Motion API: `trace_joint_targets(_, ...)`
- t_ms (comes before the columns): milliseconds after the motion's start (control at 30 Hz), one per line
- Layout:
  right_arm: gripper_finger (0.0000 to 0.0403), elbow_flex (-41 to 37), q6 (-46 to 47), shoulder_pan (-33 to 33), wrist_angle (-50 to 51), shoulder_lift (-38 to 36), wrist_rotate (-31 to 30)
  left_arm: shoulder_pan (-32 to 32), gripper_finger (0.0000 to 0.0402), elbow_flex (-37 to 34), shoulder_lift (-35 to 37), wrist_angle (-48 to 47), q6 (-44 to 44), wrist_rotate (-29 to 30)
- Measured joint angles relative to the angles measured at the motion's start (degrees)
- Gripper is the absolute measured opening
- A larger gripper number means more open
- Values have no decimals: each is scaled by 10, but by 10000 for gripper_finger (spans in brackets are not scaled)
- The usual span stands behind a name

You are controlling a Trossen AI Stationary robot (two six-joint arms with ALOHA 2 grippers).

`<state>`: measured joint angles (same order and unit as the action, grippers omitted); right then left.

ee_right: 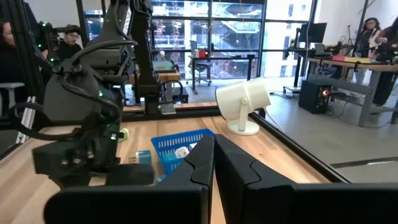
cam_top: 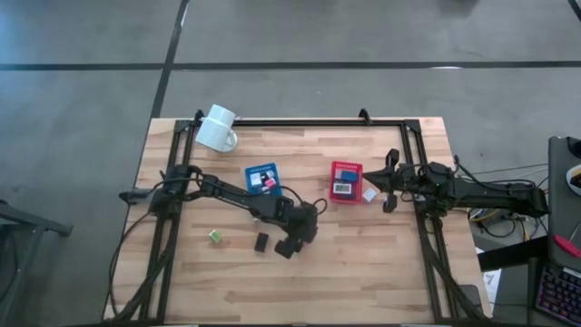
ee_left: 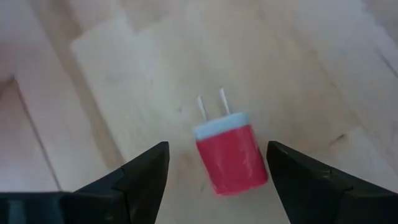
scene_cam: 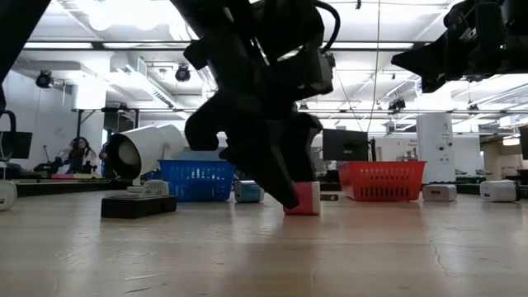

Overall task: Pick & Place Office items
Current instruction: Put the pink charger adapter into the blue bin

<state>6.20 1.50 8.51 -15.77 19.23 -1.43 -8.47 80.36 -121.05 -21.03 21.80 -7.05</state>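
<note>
A small red plug block (ee_left: 231,158) with a pale cap and two metal prongs lies on its side on the wooden table; it also shows in the low view (scene_cam: 304,198). My left gripper (ee_left: 217,152) is open and slants down over it, one finger on either side, touching nothing. From above, the left gripper (cam_top: 295,238) covers the block. A black block (cam_top: 261,242) and a green cube (cam_top: 215,236) lie to its left. My right gripper (ee_right: 214,165) is shut, held level above the table's right side (cam_top: 391,186).
A blue tray (cam_top: 262,177) and a red tray (cam_top: 346,182) with small items sit mid-table, with a white block (cam_top: 369,193) beside the red one. A white lamp-like cylinder stands tilted on a round base at the far left. Bare wood stretches along the near edge.
</note>
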Motion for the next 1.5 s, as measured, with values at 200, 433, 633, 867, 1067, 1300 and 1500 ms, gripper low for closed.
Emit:
trace_joint_targets(200, 8, 0, 3, 0, 0, 0, 0, 0, 275, 3, 0, -31, -68, 4)
trace_joint_targets(433, 8, 0, 5, 0, 0, 0, 0, 1, 275, 6, 0, -30, -56, -4)
trace_joint_targets(633, 8, 0, 5, 0, 0, 0, 0, 3, 275, 27, 0, -30, -103, -51)
trace_joint_targets(867, 8, 0, 5, 0, -1, 0, 0, 9, 275, 29, -5, -35, -162, -54)
trace_joint_targets(1067, 8, 0, 5, 0, -3, 0, 0, 8, 275, 29, -13, -35, -178, -50)
trace_joint_targets(1300, 8, 0, 8, 0, -5, 0, 0, 9, 239, 30, -15, -30, -173, -33)
trace_joint_targets(1500, 8, 0, 9, 0, -6, 0, 0, 9, 122, 30, -14, -30, -137, -34)
